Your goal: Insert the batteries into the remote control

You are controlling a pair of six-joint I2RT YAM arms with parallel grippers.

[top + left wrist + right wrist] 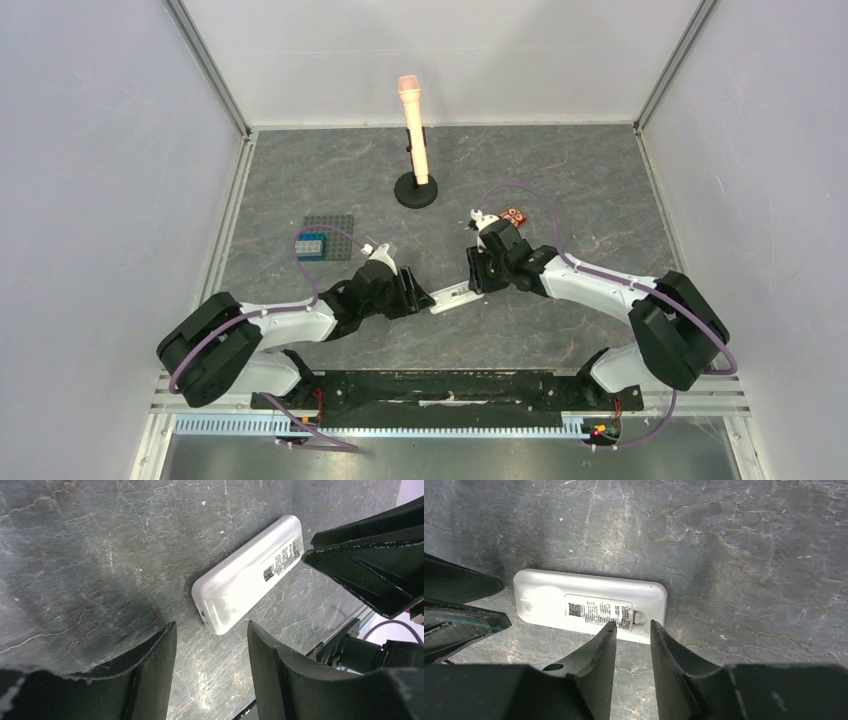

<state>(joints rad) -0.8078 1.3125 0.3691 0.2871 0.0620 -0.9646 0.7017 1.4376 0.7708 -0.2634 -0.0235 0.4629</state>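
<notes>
The remote control (455, 296) is a slim white handset lying face down on the grey table, between the two arms. Its labelled back (596, 609) faces up. My left gripper (211, 625) is open, and the remote's rounded end (220, 615) lies just beyond its fingertips, not between them. My right gripper (633, 622) is open by a narrow gap with nothing in it. Its tips hang over the remote's near edge beside the small latch (640, 616). The batteries are out of view.
A pink microphone (413, 130) stands on a black base at the back centre. A grey studded plate (340, 228) with a blue brick (309, 244) lies at the left. A small red block (515, 215) sits behind my right gripper (475, 272).
</notes>
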